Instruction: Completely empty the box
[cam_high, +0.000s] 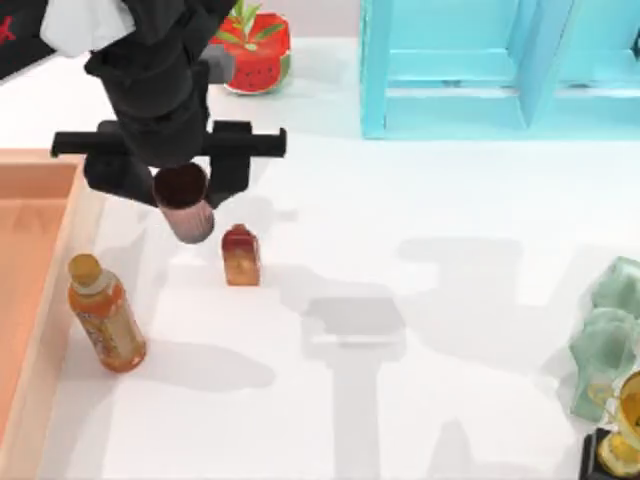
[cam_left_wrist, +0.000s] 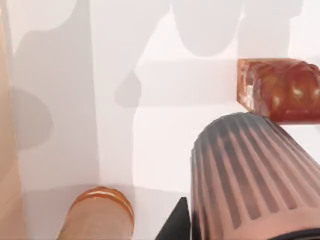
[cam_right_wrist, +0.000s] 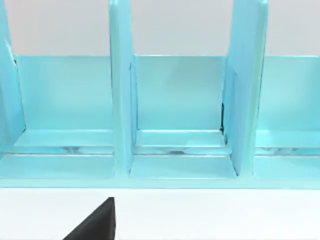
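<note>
1. One corner of the box was in the top view, at the table's left edge; the rest was cut off. Its thick tan rim and darker orange floor showed, and the visible part of the floor was bare.
2. The left gripper hung over the table just right of the box rim, holding a ribbed brownish cup that tilted downward. In the left wrist view the cup had vertical ridges; the fingers gripping it were mostly hidden behind it.
3. A small red-brown bottle stood upright on the table just right of the cup, apart from it. In the left wrist view it looked glossy and blocky and was cut off at the frame edge.
4. An orange drink bottle with a yellow cap stood upright beside the box rim, outside it; whether it touched the rim could not be told.
5. The table was plain white and smooth, with soft shadows of the arms.
6. A turquoise shelf unit stood at the far side; the right wrist view faced its open compartments. The right gripper's opening could not be told.
7. A watermelon-patterned object sat near the shelf. Pale green crumpled material and a gold trophy-like object were cut off at the right edge.
</note>
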